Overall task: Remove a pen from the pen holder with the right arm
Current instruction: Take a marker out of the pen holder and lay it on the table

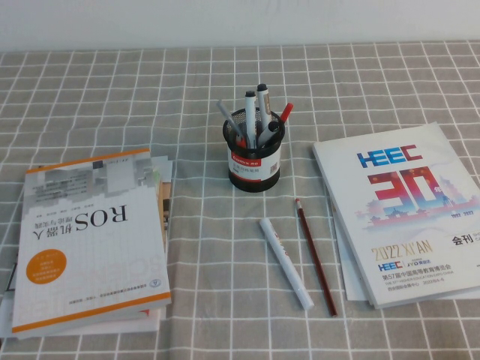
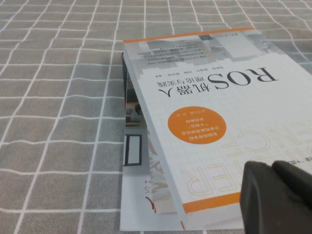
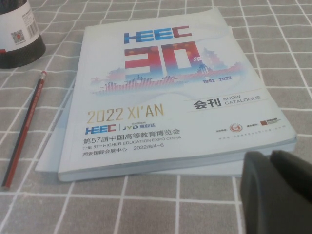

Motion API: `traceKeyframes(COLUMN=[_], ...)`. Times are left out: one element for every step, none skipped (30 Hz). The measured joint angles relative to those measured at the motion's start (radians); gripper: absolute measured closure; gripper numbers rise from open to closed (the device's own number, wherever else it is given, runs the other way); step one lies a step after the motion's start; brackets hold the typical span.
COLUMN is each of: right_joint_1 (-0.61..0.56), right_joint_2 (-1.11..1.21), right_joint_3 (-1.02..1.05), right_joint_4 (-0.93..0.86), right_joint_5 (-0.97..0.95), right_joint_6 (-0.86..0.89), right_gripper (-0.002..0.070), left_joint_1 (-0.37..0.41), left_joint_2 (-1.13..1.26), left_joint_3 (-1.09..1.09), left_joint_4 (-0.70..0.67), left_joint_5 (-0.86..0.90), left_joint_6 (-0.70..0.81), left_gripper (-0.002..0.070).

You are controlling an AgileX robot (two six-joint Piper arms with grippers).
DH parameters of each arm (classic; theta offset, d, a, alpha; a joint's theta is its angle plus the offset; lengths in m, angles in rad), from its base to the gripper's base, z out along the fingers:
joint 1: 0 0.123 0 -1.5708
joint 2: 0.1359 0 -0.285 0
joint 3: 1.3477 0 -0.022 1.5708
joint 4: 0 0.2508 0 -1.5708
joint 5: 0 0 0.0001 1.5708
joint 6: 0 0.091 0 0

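A black mesh pen holder (image 1: 254, 154) stands upright mid-table with several pens (image 1: 250, 120) sticking out of it. In front of it a white marker (image 1: 286, 263) and a red pencil (image 1: 316, 256) lie on the cloth. In the right wrist view my right gripper (image 3: 269, 157) is shut and empty, low in front of the near edge of the HEEC catalogue (image 3: 165, 92), well short of the holder (image 3: 19, 39) and the pencil (image 3: 24, 129). My left gripper (image 2: 271, 168) is shut short of the near end of the ROS book (image 2: 219, 112). Neither arm appears in the high view.
The ROS book (image 1: 90, 232) lies on a small stack at the left of the table. The HEEC catalogue (image 1: 405, 210) lies over another booklet at the right. A grey checked cloth (image 1: 225, 315) covers the table.
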Motion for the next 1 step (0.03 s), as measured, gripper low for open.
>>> traceKeyframes(right_joint_1=[0.000], right_joint_2=[0.000], right_joint_3=[0.000], right_joint_4=[0.000], right_joint_5=[0.000], right_joint_6=[0.000], right_gripper=[0.0688], left_joint_1=[0.000], left_joint_2=[0.000], left_joint_3=[0.000], left_joint_4=[0.000], left_joint_5=[0.000], left_joint_6=[0.000], left_gripper=[0.0678])
